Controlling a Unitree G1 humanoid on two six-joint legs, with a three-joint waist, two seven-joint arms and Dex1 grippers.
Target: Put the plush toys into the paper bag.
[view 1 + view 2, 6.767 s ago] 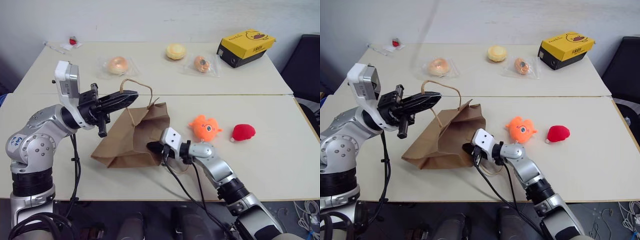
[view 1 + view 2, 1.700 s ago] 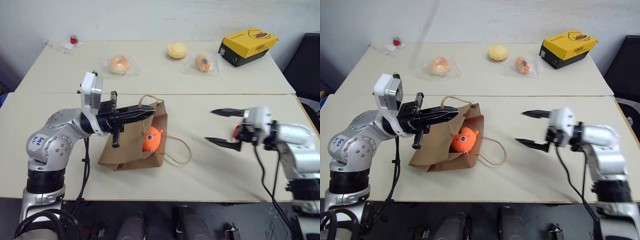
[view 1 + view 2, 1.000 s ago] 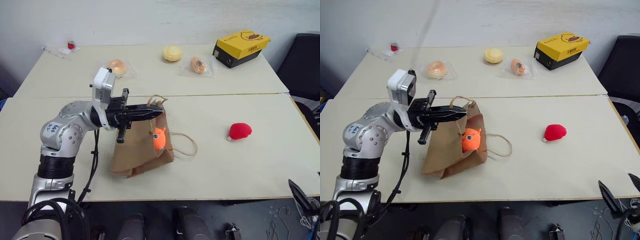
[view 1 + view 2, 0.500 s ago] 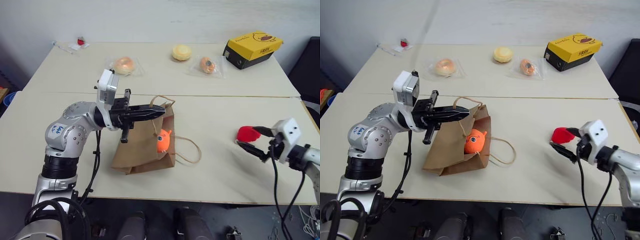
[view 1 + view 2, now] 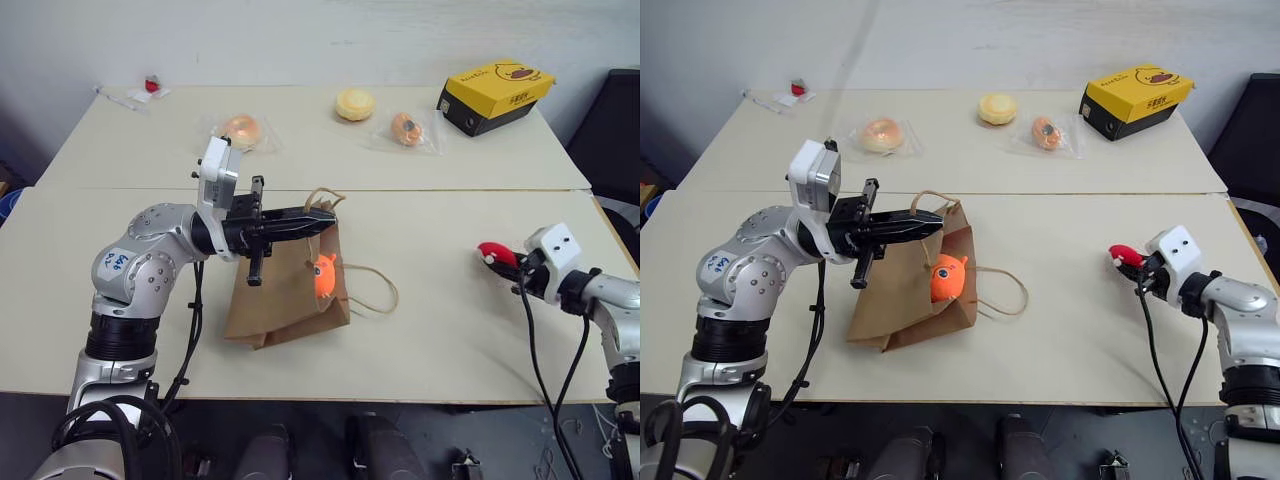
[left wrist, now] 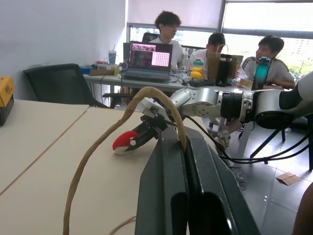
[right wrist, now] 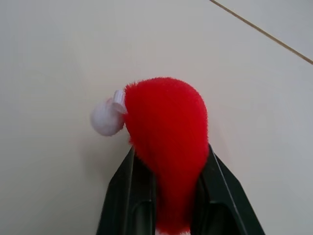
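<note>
My arms are brushed silver metal with chunky round joints and black rings between the segments. The left gripper (image 5: pixel 322 216) and right gripper (image 5: pixel 497 258) each have a white boxy camera block at the wrist, plus two black fingers. Black cables loop along both arms, and there's a small blue-lettered sticker on the left one.

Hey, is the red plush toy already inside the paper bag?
No, the red plush toy lies on the table between the right gripper's fingers, far from the paper bag.
</note>
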